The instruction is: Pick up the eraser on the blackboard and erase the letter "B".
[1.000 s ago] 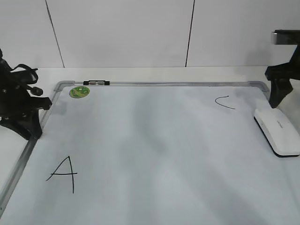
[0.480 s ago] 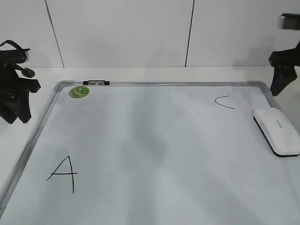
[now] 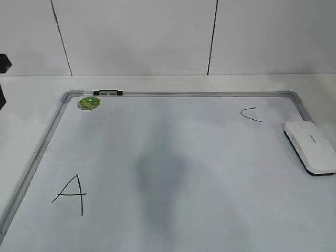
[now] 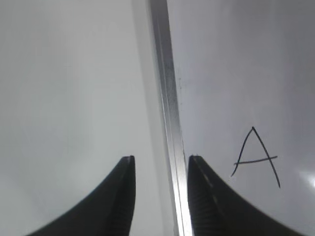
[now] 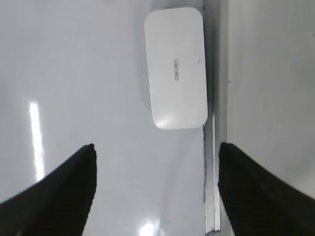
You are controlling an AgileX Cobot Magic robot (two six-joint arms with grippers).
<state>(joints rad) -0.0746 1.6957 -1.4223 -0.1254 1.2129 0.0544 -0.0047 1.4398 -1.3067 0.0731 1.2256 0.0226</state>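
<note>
The eraser, a white rounded block with a black base, lies on the blackboard beside its right frame. In the right wrist view the eraser lies ahead of my right gripper, which is open wide, empty and held above the board. My left gripper is open and empty, straddling the board's left frame rail from above. No letter "B" shows in any view. A darker grey patch lies mid-board.
A hand-drawn "A" is at the board's near left and shows in the left wrist view. A curved "C" is at the far right. A green sticker and a black-and-silver clip sit at the far-left corner.
Both arms have drawn away from the board and left the exterior view, apart from a sliver of the left one at the left edge. The eraser has not moved.
</note>
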